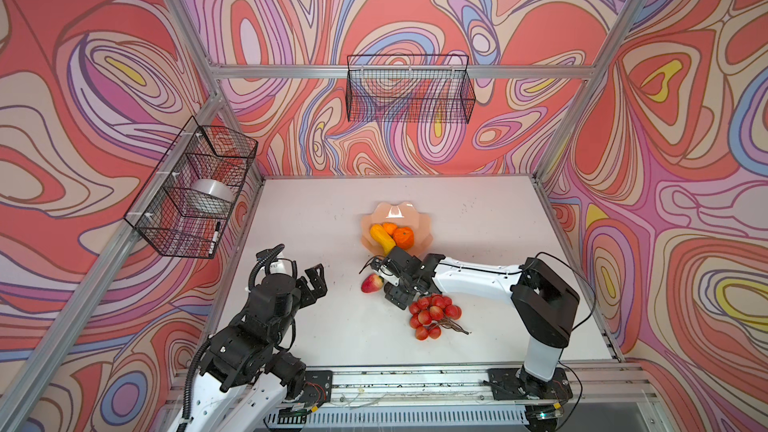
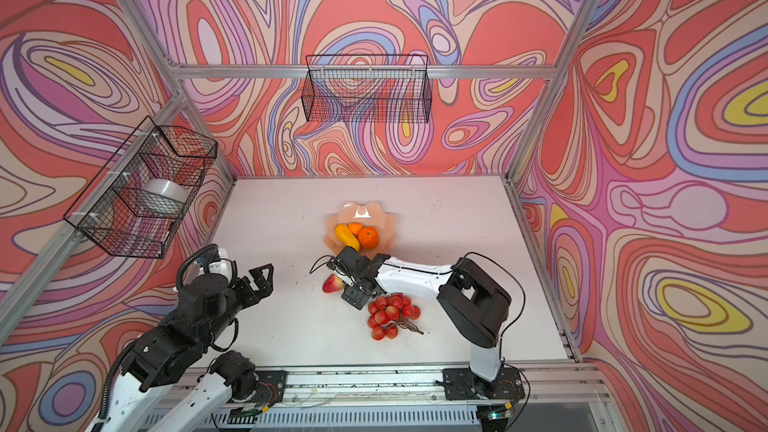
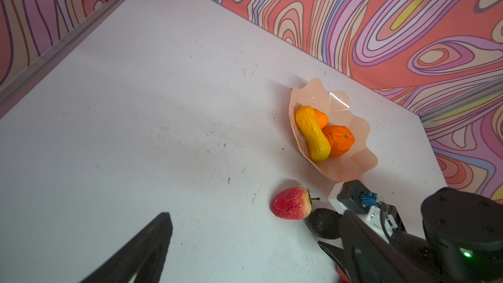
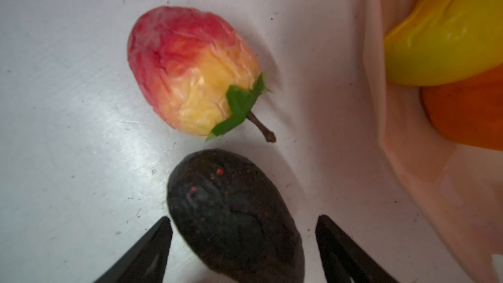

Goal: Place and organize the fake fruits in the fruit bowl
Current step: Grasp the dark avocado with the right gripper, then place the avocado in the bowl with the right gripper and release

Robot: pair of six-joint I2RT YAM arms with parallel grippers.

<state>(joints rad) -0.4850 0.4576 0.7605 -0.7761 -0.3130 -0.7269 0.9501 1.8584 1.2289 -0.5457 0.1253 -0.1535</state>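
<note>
**Right gripper straddling avocado, bowl part-filled**

Landmark: fruit bowl [image 1: 420, 231], peach-pink, mid-table.

- Left gripper [image 1: 314, 280] is seen well to the near-left of the bowl, raised off the table, fingers spread, nothing held.
- Grapes [image 1: 432, 314] (red bunch, brown stem) are lying on the table [image 1: 316, 326] on the near side of the bowl, slightly right of it, just beside the right arm's wrist.
- Right gripper [image 4: 243, 243] is placed just in front of the bowl's near rim. Fingers are parted on either side of the avocado [image 4: 236, 213]; a gap is visible at the finger [image 4: 334, 240] nearer the bowl, so it is not clamped. Contact on the other side cannot be told.
- Avocado is resting on the table, close to the bowl's near edge.
- Strawberry [image 4: 190, 69] is lying on the table just left of the avocado, apart from it, stem end toward the bowl.
- Inside the bowl: gourd-shaped fruit [image 3: 313, 134] along the left wall, larger orange [image 3: 339, 140] touching it, smaller orange [image 3: 320, 117] behind both.
</note>
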